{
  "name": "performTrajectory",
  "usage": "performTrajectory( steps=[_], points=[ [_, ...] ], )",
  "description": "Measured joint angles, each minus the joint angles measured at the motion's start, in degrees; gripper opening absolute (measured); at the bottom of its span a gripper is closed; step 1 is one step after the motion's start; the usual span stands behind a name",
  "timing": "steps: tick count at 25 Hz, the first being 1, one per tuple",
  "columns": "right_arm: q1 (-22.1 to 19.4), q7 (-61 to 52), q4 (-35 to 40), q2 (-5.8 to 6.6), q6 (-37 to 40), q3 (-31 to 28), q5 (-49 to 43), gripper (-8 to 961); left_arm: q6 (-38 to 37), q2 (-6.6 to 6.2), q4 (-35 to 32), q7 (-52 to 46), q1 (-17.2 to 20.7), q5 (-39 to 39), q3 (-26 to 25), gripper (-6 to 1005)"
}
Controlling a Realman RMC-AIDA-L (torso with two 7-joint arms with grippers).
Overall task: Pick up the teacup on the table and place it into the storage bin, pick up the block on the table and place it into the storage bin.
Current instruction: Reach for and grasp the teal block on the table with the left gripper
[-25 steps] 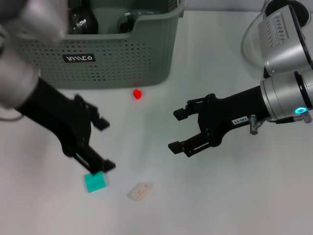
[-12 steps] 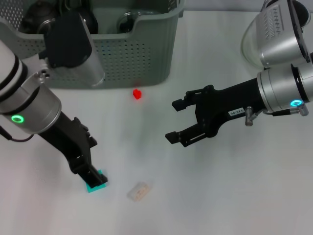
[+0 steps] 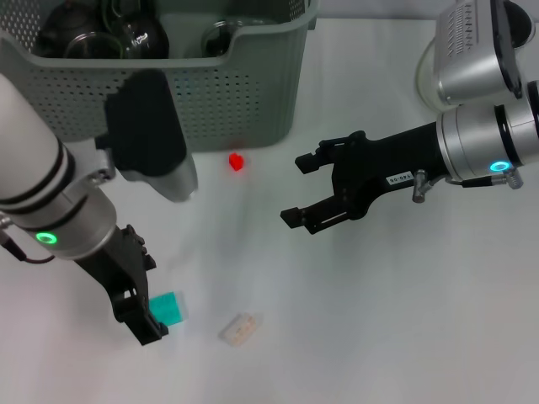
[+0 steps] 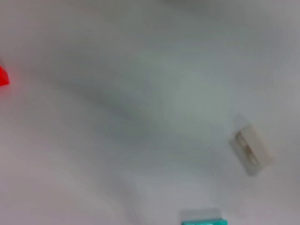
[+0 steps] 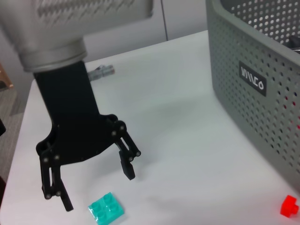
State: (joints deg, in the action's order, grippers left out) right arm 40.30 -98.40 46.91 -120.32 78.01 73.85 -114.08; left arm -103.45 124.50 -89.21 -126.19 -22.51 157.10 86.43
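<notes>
Since half second ago our left gripper (image 3: 152, 324) came down toward teal block (image 3: 168, 307); fingers spread, empty, block on table just beside one fingertip. Grasp unmade. Storage bin (image 3: 244, 93) well beyond. Right gripper (image 3: 296, 189) hovers wide, idle.

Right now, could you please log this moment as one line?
left gripper: open, above teal block | right gripper: open, idle mid-table | bin: behind
</notes>
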Motion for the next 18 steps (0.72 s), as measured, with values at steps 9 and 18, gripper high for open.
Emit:
performTrajectory(
  steps=[9,18],
  points=[
    [-0.08,0.13,-0.16,-0.01,-1.04,0.11,0.01,943,3.51,0.04,-0.53,0.31,1.45,0.71,4.46,951],
    [-0.29,0.77,-0.16,0.0,-1.22,-0.02,0.0,943,5.01,0.16,-0.54,0.35,2.09,1.27,7.72,950]
  ],
)
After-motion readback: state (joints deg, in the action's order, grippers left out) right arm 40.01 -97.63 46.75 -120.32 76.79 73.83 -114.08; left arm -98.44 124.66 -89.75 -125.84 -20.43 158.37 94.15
